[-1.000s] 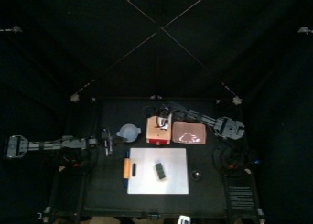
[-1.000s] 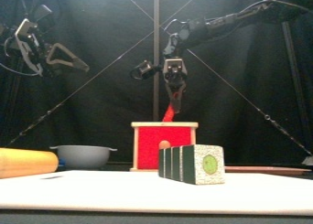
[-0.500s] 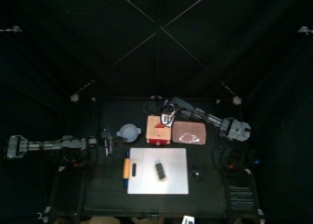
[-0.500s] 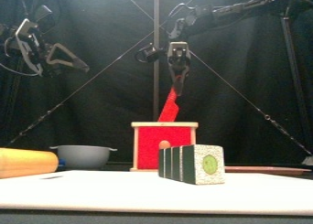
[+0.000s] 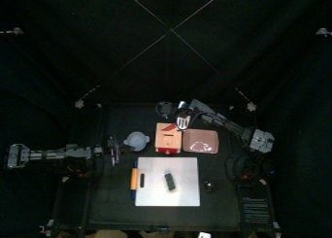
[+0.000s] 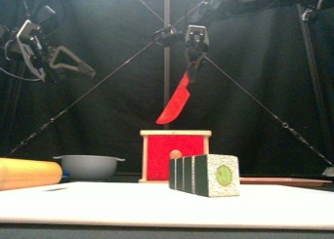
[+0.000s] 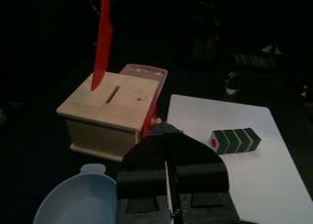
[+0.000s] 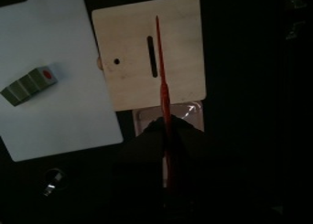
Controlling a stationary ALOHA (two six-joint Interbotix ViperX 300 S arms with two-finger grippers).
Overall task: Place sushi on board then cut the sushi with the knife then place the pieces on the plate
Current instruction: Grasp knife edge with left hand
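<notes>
Now fetching knife: right pincer (image 6: 196, 50) clamped on red knife (image 6: 177, 95) above box (image 6: 177, 153); next, lower onto sushi (image 6: 205, 175).

Wooden box (image 6: 177, 153), blue-grey bowl (image 6: 89, 166), orange cylinder (image 6: 26, 172).

The white rectangular cutting board (image 5: 189, 170) lies flat at the counter's front centre. The toy sushi roll of dark green blocks (image 6: 205, 176) rests undivided on the board, one square end facing front. The red toy knife (image 6: 175, 99) hangs in the air behind the board, blade down and tilted, its handle clamped in the right tool (image 6: 194, 50). The flat pink tray (image 5: 203, 142) lies behind the board's right part.
</notes>
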